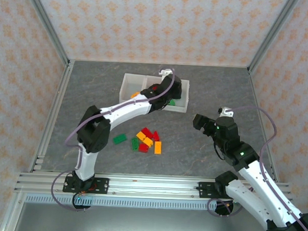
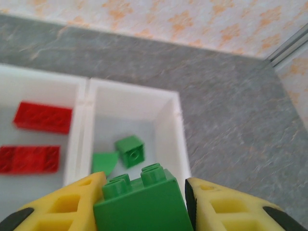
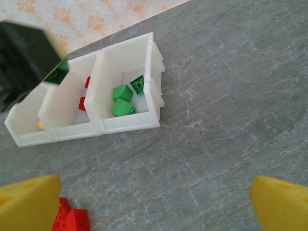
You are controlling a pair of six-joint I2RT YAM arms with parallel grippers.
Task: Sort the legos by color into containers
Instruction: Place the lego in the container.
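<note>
Left end effector (image 2: 144, 195) clamped on green lego (image 2: 139, 209) above end bin (image 2: 179, 132) rim; right end effector (image 3: 154, 202) apart.

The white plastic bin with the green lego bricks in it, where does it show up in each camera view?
Top external: white plastic bin at the tray's right end, upper middle, partly under the left gripper.
Left wrist: centre, just beyond the gripped green brick.
Right wrist: left of centre, upper half, rightmost compartment.
Shared landmark: the loose green bricks inside it.
</note>
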